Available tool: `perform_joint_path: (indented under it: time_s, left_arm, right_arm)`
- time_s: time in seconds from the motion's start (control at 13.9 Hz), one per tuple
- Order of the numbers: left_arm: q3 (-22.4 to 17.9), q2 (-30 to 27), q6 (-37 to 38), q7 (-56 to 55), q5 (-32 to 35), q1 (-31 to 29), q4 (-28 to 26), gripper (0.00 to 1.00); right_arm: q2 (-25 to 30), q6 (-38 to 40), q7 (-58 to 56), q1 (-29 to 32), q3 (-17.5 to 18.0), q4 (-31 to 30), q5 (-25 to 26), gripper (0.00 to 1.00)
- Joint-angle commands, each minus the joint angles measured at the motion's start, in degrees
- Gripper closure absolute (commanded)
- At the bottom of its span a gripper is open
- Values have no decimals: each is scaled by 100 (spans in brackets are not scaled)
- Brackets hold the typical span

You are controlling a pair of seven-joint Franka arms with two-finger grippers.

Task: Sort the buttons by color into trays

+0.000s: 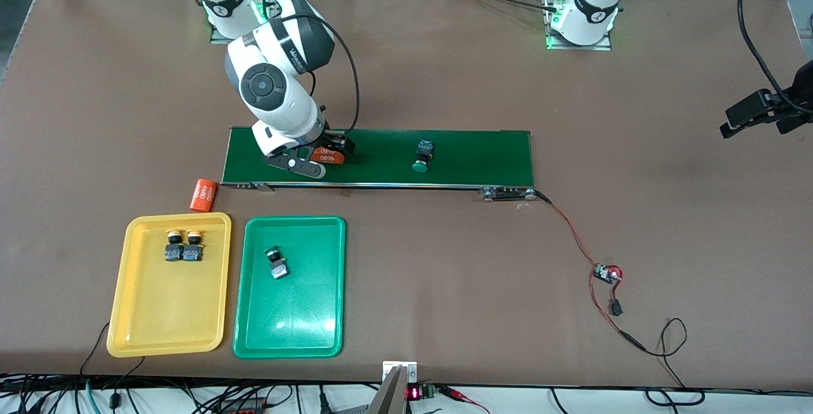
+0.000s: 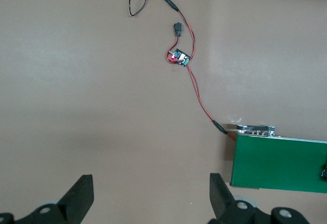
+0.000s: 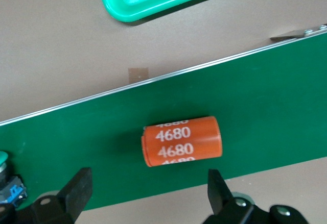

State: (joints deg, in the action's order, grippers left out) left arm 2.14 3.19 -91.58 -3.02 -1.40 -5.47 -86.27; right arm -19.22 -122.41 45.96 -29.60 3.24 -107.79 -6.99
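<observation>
The right wrist view gives what the front view half hides: an orange cylinder (image 3: 182, 141) printed 4680 lying on its side on the belt (image 3: 265, 96), with the right gripper (image 3: 148, 196) over it, fingers wide apart on either side and not touching it. A green-capped button (image 3: 4, 175) shows at that view's edge, also on the belt. In the front view the same gripper (image 1: 308, 157) sits low over the belt's end toward the right arm, the cylinder (image 1: 328, 155) partly covered by it.

The left wrist view shows the left gripper (image 2: 150, 196) open and empty over bare table, near the belt's other end (image 2: 278, 163) and a small circuit board (image 2: 180, 57) on red wires (this arm waits).

Only the front view shows both trays. Two yellow-capped buttons (image 1: 183, 245) sit side by side in the yellow tray (image 1: 168, 325); one green button (image 1: 276, 263) lies in the green tray (image 1: 289, 328). The other green button (image 1: 422, 155) is on the belt, mid-length. A second cylinder (image 1: 203, 195) lies on the table between belt and yellow tray.
</observation>
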Motion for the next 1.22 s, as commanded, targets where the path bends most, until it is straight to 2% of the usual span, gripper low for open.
perform_joint_path:
  time_s: [0.0,0.57,0.86,1.15]
  left_arm:
    - [-12,-73,43,109,35,-7,-48,0]
    - [-12,-73,35,109,35,-7,-39,0]
    - [-12,-73,35,109,35,-7,-30,0]
    - [-12,-64,35,109,35,-7,-30,0]
  right_arm:
    - [-117,-116,229,-151,-60,127,-92,0]
    - [-319,-362,545,-353,-60,276,-75,0]
    - [-521,-327,449,-616,-60,434,443,0]
    - [-539,-318,475,-617,-60,443,453,0]
